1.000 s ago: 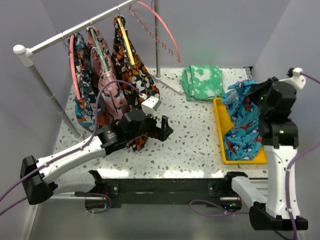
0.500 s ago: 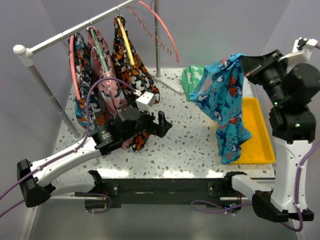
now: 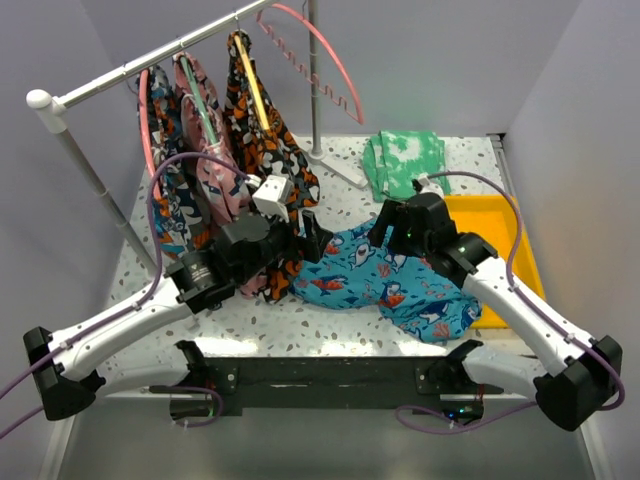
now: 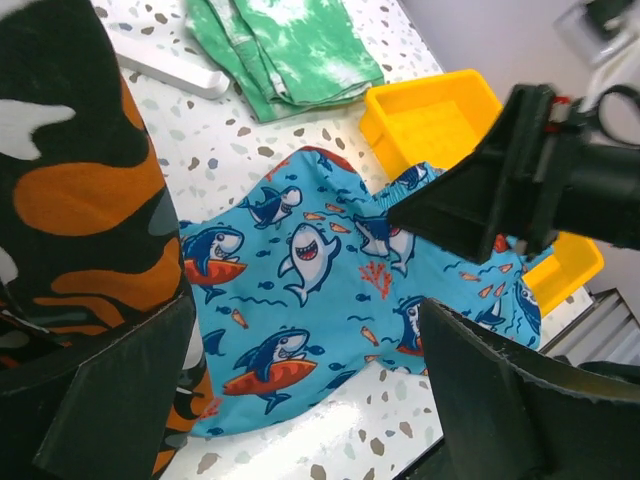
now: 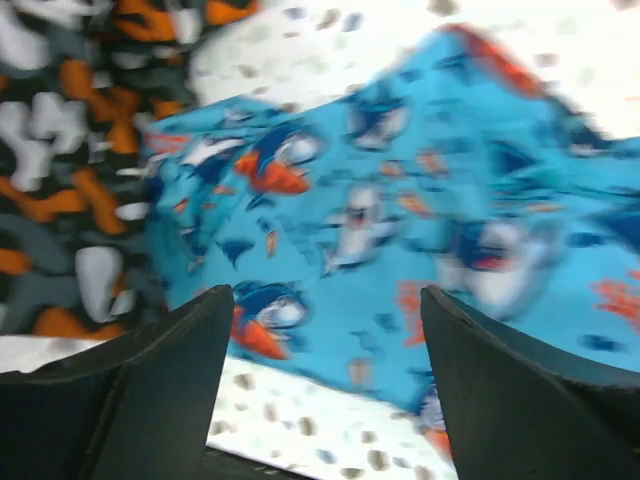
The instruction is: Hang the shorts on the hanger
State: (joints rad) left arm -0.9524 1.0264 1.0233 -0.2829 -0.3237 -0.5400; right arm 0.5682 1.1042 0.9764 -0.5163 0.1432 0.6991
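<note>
The turquoise shark-print shorts [image 3: 385,285] lie crumpled on the speckled table, between the two arms. The shorts [image 4: 320,290] fill much of the right wrist view and also show in the left wrist view. My right gripper [image 3: 380,235] hovers well above their far edge, open with nothing between its fingers [image 5: 325,390]. My left gripper [image 3: 312,240] stands open at their left end, also holding nothing [image 4: 300,400]. The coral-pink hanger [image 3: 330,57] hangs bare at the right end of the rail.
Several patterned garments on hangers fill the rail's left part, the orange-black shorts [image 3: 265,130] close to my left gripper. A yellow tray [image 3: 500,230] sits at the right, folded green tie-dye cloth [image 3: 405,160] behind it. The rack's post [image 3: 312,80] stands at the back.
My right gripper carried the shorts from the yellow tray leftward, lowered them onto the table and opened, letting them go. The left arm edged slightly forward.
</note>
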